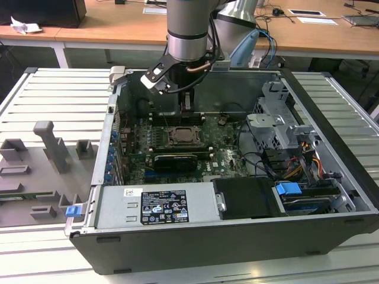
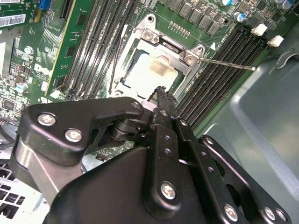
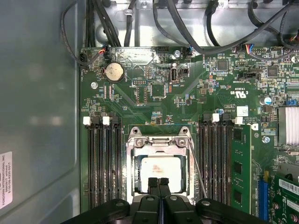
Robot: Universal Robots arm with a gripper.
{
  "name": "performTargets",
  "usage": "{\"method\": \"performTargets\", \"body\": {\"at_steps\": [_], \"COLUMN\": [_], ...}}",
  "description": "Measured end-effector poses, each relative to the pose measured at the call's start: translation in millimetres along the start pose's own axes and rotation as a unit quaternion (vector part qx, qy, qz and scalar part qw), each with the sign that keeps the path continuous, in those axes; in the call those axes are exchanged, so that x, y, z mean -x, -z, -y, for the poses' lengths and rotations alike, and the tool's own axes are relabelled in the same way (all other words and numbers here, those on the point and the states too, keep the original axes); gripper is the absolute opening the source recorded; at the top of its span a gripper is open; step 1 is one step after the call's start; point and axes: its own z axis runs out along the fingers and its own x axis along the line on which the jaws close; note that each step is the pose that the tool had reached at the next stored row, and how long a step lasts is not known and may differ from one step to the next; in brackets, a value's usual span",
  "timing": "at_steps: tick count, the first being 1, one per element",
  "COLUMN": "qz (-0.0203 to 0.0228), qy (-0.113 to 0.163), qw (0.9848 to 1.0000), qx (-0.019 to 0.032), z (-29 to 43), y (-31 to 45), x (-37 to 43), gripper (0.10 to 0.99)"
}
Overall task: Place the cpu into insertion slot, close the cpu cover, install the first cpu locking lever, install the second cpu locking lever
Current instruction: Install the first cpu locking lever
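Hanging clenched above the cpu (image 3: 161, 168), the pincer (image 3: 159, 181) is over a ribbed table (image 1: 59, 94).

Robotics lab or workshop, set up for computer assembly.
An opened computer case (image 1: 249, 239) lies on a ribbed metal desk (image 1: 53, 94), its green board (image 3: 140, 74) bare right under the claw (image 1: 186, 105) of an industrial arm (image 1: 186, 29). Grey moulded jigs (image 1: 50, 148) stand on the same desk, well off to the exterior view's left of the claw. Behind the claw run wooden desks (image 1: 106, 29) with papers (image 1: 155, 10), as in an office-style lab.
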Motion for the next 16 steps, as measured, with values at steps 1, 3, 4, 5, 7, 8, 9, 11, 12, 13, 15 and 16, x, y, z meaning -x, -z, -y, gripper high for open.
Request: {"method": "performTargets", "body": {"at_steps": [1, 3, 4, 5, 7, 8, 9, 11, 12, 13, 15, 16], "qz": [0.0000, 0.0001, -0.0001, 0.0000, -0.0001, -0.0001, -0.0001, -0.0001, -0.0001, -0.0001, -0.0002, -0.0001], "qy": [0.000, 0.000, 0.000, 0.000, 0.000, 0.000, 0.000, 0.000, 0.000, 0.000, 0.000, 0.000], "qw": [1.0000, 1.0000, 1.0000, 1.0000, 1.0000, 1.0000, 1.0000, 1.0000, 1.0000, 1.0000, 1.0000, 1.0000], "qx": [0.0000, 0.0000, 0.0000, 0.0000, 0.0000, 0.0000, 0.0000, 0.0000, 0.0000, 0.0000, 0.0000, 0.0000], "z": [0.0, 0.0, 0.0, 0.0, 0.0, 0.0, 0.0, 0.0, -0.1, 0.0, -0.1, -0.1], "y": [0.0, 0.5, 0.5, 0.7, 0.8, 0.8, 0.9, 1.1, 1.4, 1.6, 2.0, 2.3], "x": [0.0, 0.0, 0.0, 0.0, 0.0, 0.0, 0.0, 0.0, 0.0, 0.0, 0.0, 0.0], "gripper": [0.106, 0.106, 0.106, 0.106, 0.106, 0.106, 0.106, 0.106, 0.106, 0.106, 0.106, 0.106]}}
